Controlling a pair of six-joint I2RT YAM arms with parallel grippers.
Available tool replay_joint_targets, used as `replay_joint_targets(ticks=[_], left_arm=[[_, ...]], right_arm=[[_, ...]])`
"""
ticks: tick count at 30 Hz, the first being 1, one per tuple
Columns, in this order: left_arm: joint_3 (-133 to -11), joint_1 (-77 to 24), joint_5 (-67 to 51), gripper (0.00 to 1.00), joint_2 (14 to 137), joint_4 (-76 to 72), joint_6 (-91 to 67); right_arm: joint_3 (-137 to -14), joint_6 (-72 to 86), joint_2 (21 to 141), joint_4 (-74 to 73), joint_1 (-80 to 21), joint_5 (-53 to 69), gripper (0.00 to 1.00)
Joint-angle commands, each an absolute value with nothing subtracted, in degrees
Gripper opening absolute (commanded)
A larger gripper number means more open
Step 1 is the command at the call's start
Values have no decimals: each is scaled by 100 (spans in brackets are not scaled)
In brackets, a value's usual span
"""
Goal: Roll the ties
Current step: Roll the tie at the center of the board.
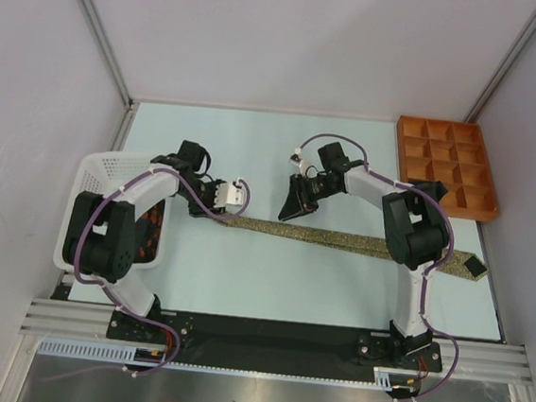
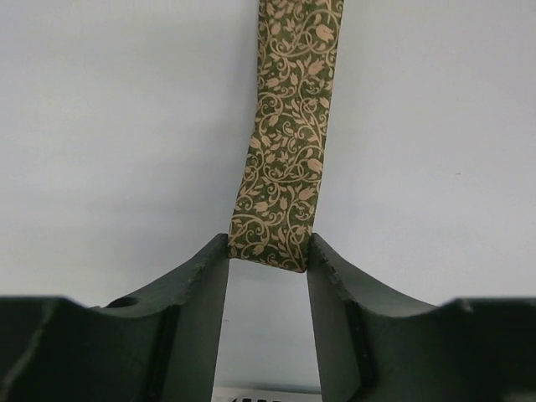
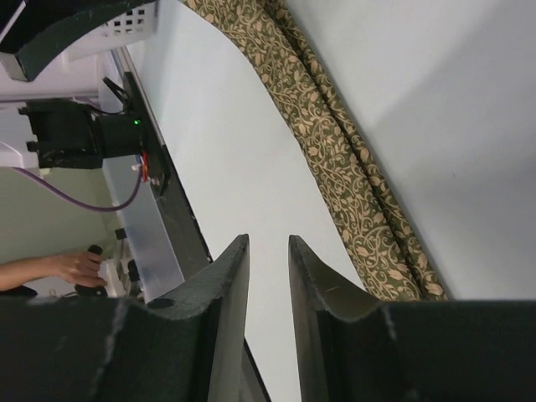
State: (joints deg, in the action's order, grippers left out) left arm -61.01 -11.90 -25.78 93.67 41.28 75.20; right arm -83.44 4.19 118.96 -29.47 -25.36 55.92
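The olive-tan patterned tie (image 1: 340, 238) lies stretched across the table, with its dark-lined wide tip (image 1: 475, 268) at the right. My left gripper (image 1: 234, 207) is at the tie's narrow end. In the left wrist view that end (image 2: 285, 142) sits flat between my fingertips, with the left gripper (image 2: 268, 251) open around it. My right gripper (image 1: 296, 208) hovers just behind the tie's middle. In the right wrist view it (image 3: 268, 243) is slightly open and empty, and the tie (image 3: 335, 142) runs to its right. No black tie is in view.
A white mesh basket (image 1: 95, 170) stands at the left edge beside my left arm, with something dark and orange inside. An orange compartment tray (image 1: 447, 166) sits at the back right. White walls enclose the table, and a person's hand (image 3: 67, 268) shows beyond the near edge.
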Motion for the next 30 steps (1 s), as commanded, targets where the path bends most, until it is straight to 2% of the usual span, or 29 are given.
replay_joint_targets(ticks=[1, 11, 14, 16, 20, 25, 30], left_arm=[[-6442, -1415, -2909, 44, 9351, 4210, 7576], [-6864, -1951, -3313, 35, 9764, 4228, 6927], [-6987, -2100, -3427, 33, 9966, 4096, 6636], [-7031, -2144, -3498, 32, 10054, 3973, 6470], [-7040, -2267, -3542, 32, 10169, 3797, 6258], [-7014, -2347, -3603, 31, 10239, 3622, 6074], [-6970, -2355, -3700, 31, 10266, 3507, 5959]], right_arm=[[-8323, 1229, 11575, -2163, -2593, 5845, 30], [-7990, 2433, 11522, -1161, -2760, 5748, 32], [-7945, 2680, 11628, -888, -2891, 5809, 38], [-7928, 2873, 11724, -730, -2988, 5792, 45], [-7893, 3313, 11891, -238, -3085, 5704, 51], [-7937, 3743, 12137, 167, -3164, 5590, 51], [-8016, 3779, 12419, 176, -3243, 5458, 47]])
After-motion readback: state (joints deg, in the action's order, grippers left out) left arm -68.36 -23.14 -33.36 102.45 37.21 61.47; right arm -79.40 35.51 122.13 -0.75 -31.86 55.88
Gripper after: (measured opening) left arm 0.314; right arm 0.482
